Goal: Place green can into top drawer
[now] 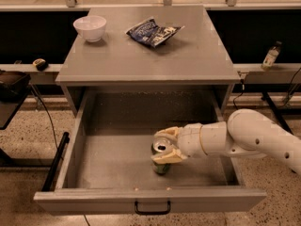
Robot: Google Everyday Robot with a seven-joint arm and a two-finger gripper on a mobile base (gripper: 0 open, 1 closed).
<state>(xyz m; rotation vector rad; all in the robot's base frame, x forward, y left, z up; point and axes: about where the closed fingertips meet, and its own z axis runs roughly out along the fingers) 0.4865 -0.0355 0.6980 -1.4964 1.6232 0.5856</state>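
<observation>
The top drawer (117, 154) is pulled wide open under the grey cabinet, with a small black handle (152, 208) on its front panel. The green can (161, 157) stands upright on the drawer floor near the front, its silver top showing. My gripper (165, 145) reaches in from the right on a white arm. Its pale fingers (169, 157) sit on either side of the can's top, opening.
On the cabinet top (188, 55) lie a dark blue chip bag (153, 32) and a white bowl (90, 28). A small bottle (271, 56) stands on a ledge at the right. A black table edge (11, 86) sits at the left.
</observation>
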